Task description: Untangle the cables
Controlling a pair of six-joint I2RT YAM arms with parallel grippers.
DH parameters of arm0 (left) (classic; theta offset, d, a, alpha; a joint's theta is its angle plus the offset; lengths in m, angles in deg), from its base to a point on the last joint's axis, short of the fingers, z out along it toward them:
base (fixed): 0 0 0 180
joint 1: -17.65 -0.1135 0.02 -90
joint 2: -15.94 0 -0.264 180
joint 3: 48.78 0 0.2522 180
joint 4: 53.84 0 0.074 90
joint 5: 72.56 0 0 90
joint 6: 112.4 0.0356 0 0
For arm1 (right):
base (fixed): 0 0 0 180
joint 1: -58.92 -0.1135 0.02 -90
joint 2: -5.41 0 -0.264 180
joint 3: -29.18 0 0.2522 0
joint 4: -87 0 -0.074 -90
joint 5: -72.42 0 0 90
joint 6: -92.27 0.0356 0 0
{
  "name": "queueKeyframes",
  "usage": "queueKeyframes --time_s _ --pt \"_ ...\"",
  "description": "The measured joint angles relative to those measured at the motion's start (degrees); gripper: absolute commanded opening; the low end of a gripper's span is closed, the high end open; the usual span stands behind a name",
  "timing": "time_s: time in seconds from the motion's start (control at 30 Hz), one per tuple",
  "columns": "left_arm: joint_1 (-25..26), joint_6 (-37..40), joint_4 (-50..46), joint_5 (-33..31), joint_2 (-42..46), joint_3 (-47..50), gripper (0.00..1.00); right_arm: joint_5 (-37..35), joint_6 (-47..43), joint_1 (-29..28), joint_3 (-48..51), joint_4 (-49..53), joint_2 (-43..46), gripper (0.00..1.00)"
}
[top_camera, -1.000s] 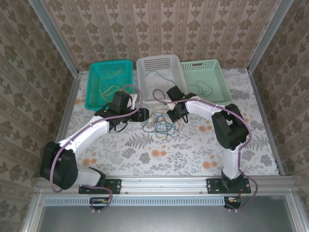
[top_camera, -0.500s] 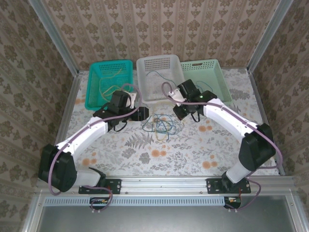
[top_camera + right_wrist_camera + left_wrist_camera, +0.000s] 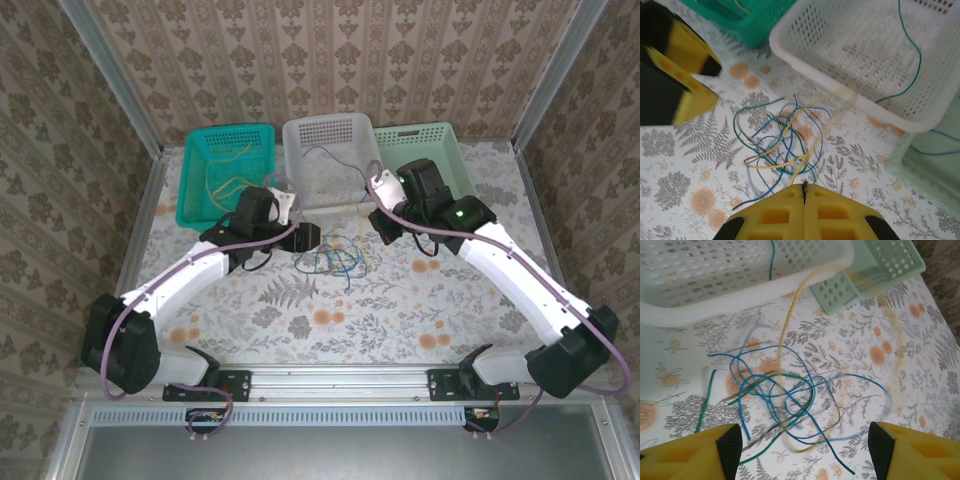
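A tangle of blue, dark green and yellow cables lies on the floral table in front of the white basket. My right gripper is shut on a yellow cable, which runs from its fingertips down into the tangle. In the top view that gripper hangs just right of the pile. My left gripper is open above the tangle, its pads either side and nothing between them. A blurred yellow strand rises towards the white basket. The left gripper sits at the pile's left edge.
Three baskets line the back: teal with yellow cables, white with a green cable, mint green with a blue one. The left gripper's fingers are close to the pile's left side. Walls enclose the table.
The right arm has swung out to the right and its gripper has drawn back from the pile with the yellow cable. The left gripper has edged right towards the tangle.
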Motion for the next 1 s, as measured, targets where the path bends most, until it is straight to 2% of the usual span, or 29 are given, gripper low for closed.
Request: queueKeyframes --time_s 0.27,0.33,0.37,0.43,0.57,0.7,1.0 --pt "1.53 0.17 2.49 1.77 -6.56 -3.80 0.69 1.42 2.32 0.00 2.58 -2.03 4.31 0.00" --pt "1.99 0.17 2.78 1.95 -8.48 -5.16 0.68 1.31 2.86 0.00 3.13 -1.88 4.42 0.06" --pt "2.29 0.17 2.80 1.92 -9.31 -5.70 0.68 0.66 3.48 0.02 3.28 -1.64 4.04 0.12" --pt "2.71 0.17 2.80 1.88 -10.27 -6.23 0.68 -0.50 4.66 0.46 3.28 -0.72 2.56 0.33" --pt "3.45 0.26 2.10 1.33 -10.64 -6.36 0.68 -2.80 8.66 1.70 3.54 2.43 -5.35 0.48" --pt "3.45 0.63 1.14 0.11 -10.27 -6.14 0.68 -3.76 13.31 2.12 6.23 3.08 -13.25 0.56" --pt "3.43 1.33 -0.33 -2.89 -4.87 -3.67 0.69 -6.19 20.35 2.54 7.10 3.63 -22.10 0.57"
